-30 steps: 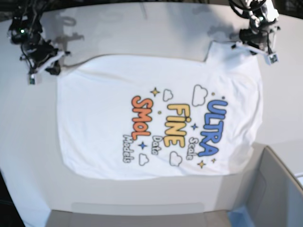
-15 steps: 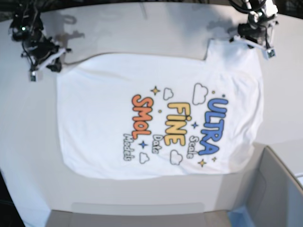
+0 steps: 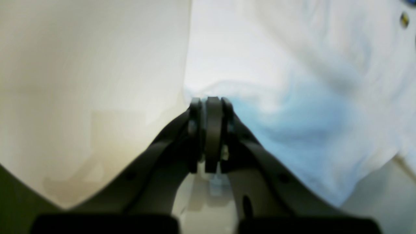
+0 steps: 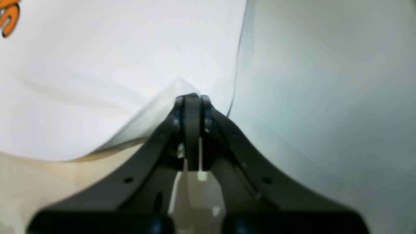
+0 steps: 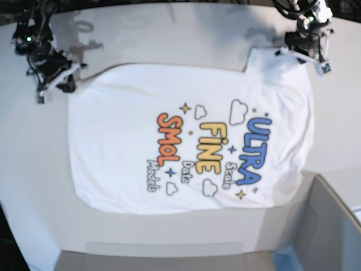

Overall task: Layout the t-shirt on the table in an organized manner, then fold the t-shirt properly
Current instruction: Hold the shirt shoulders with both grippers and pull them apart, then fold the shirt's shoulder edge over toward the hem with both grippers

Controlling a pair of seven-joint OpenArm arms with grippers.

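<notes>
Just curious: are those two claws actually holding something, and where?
Yes. Each end effector pinches the t-shirt at a far corner: the left near the sleeve end, the right at the hem end.

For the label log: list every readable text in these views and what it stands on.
All is printed on the t-shirt, seen from the base view:
"ULTRA", blue
"FINE", yellow
"SMOL", orange
"Scale", small black
"Data", small black
"Models", small black
Wrist views: only blurred scraps of print, unreadable. No other text seen.

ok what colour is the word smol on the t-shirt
Orange with a dark outline. The word SMOL on the white t-shirt shows best in the base view.
</notes>
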